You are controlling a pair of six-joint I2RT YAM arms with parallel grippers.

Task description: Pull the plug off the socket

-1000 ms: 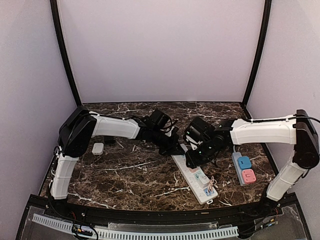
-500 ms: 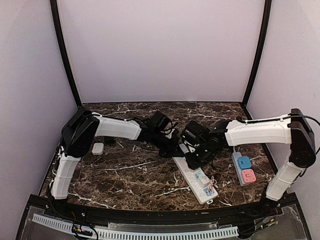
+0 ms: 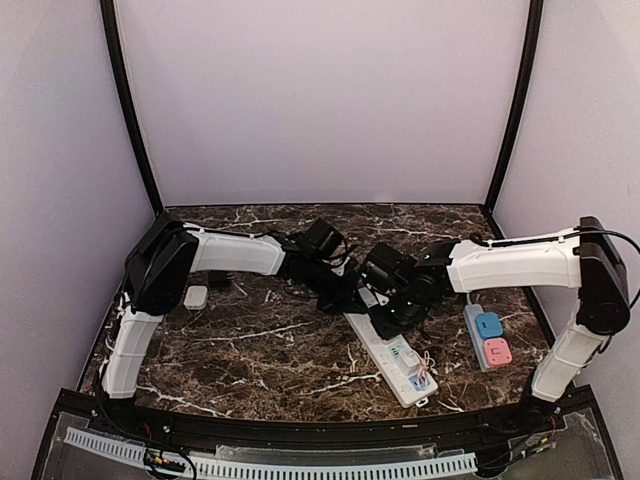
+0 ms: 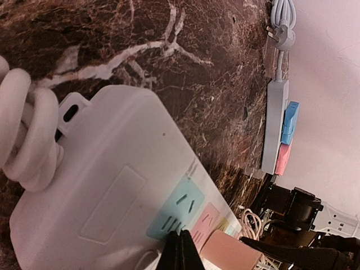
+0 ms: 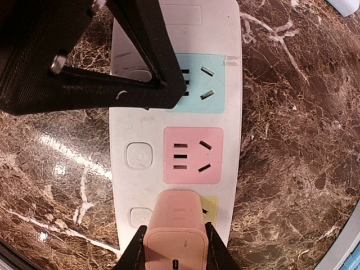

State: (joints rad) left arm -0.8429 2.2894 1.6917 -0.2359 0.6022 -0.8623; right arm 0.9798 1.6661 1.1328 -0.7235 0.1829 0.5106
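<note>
**Plug on the strip, right jaws clamped on it**

We see the pink plug (image 5: 174,228) standing on the white power strip (image 5: 126,185), over its yellow socket (image 5: 211,212). We cannot tell how deep the prongs sit. The right gripper (image 5: 175,254) grasps the plug from both sides, and its black fingers (image 5: 136,254) press flat against the plug's flanks.

Next along the strip comes a pink socket (image 5: 193,147) and then a blue socket (image 5: 197,83), both bare. The left gripper (image 4: 181,250) has its jaws closed together into a single point with nothing between them. That point bears down on the strip at the edge of the blue socket, one socket away from the plug. In the right wrist view the same gripper shows as a black wedge across the strip's far end.

At the strip's far end a thick white cord (image 4: 25,135) lies coiled against its casing. From above, the strip lies at a slant near the middle of the dark marble table (image 3: 250,350), with both arms reaching in over its far half.

Off to the right, well apart, a grey strip (image 4: 275,129) lies near the table's edge, carrying a blue block (image 4: 290,121) and a pink block (image 4: 283,159). A small white box (image 3: 196,296) sits on the left side of the table, beside the left arm.
</note>
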